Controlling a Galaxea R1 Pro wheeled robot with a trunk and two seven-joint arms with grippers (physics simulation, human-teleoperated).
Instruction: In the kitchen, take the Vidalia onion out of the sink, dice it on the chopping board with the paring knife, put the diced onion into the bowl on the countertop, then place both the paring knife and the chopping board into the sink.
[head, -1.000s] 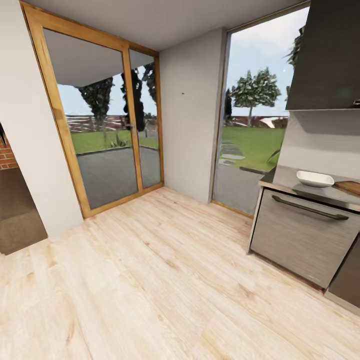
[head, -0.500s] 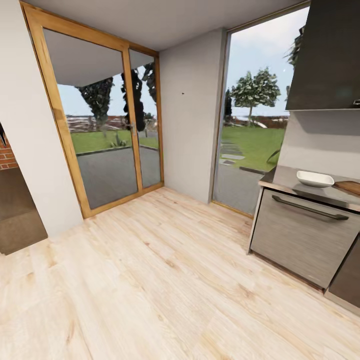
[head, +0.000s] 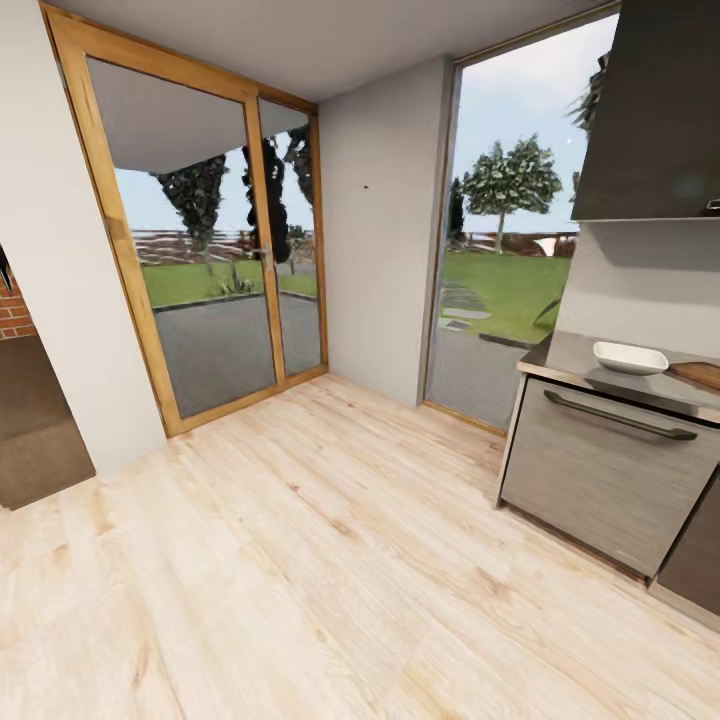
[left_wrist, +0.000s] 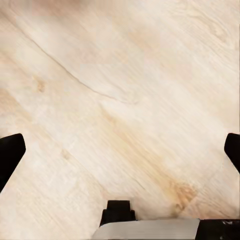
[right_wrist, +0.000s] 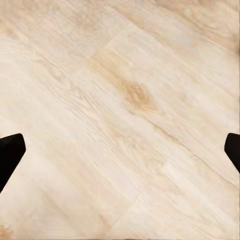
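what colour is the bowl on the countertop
White and glossy: the shallow square bowl sits on the grey countertop, best seen in the head view.

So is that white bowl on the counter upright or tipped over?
Upright: the bowl sits flat on the countertop, rim up. Its contents cannot be told from here.

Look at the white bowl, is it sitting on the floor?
No, the bowl sits up on the countertop, above a grey cabinet front with a dark handle, well off the wooden floor.
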